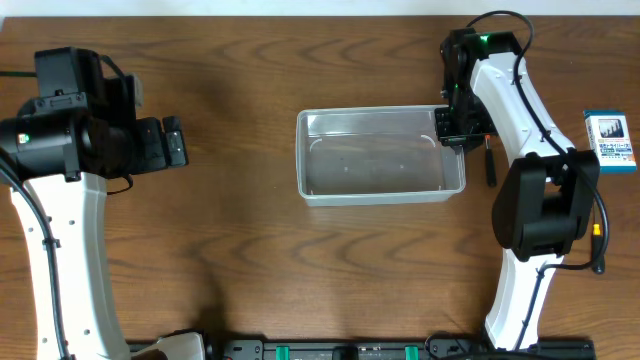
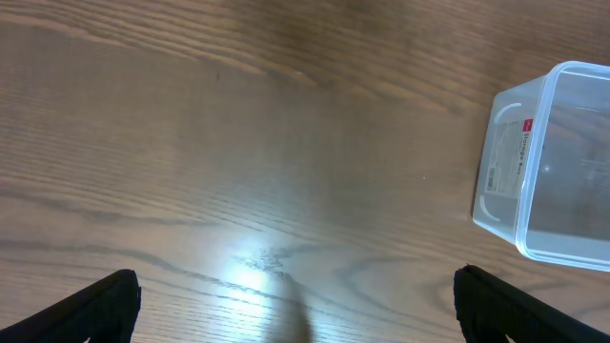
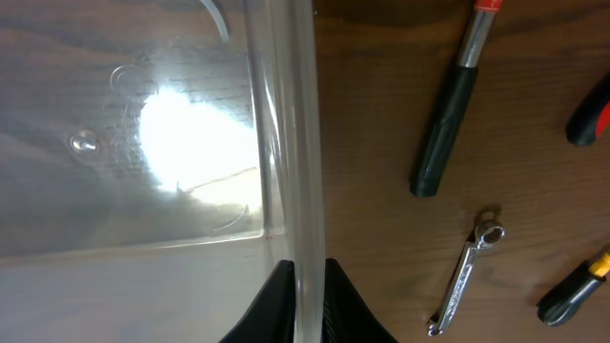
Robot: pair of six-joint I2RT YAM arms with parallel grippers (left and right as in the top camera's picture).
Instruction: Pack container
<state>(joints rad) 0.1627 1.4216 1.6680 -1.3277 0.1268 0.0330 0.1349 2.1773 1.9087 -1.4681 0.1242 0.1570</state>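
Observation:
The clear plastic container (image 1: 380, 155) stands empty in the middle of the table. My right gripper (image 1: 452, 128) is shut on its right rim; in the right wrist view its fingertips (image 3: 307, 286) pinch the container wall (image 3: 286, 114) from both sides. Far to the left, my left gripper (image 1: 176, 142) is open and holds nothing. In the left wrist view its fingers (image 2: 100, 303) stand wide apart over bare wood, with the container (image 2: 548, 162) at the right edge.
Hand tools lie right of the container: a black-handled screwdriver (image 3: 453, 105), a small silver wrench (image 3: 464, 272), a red-and-black handle (image 3: 591, 110) and another handle (image 3: 572, 291). A small blue and white box (image 1: 610, 142) sits at the far right edge.

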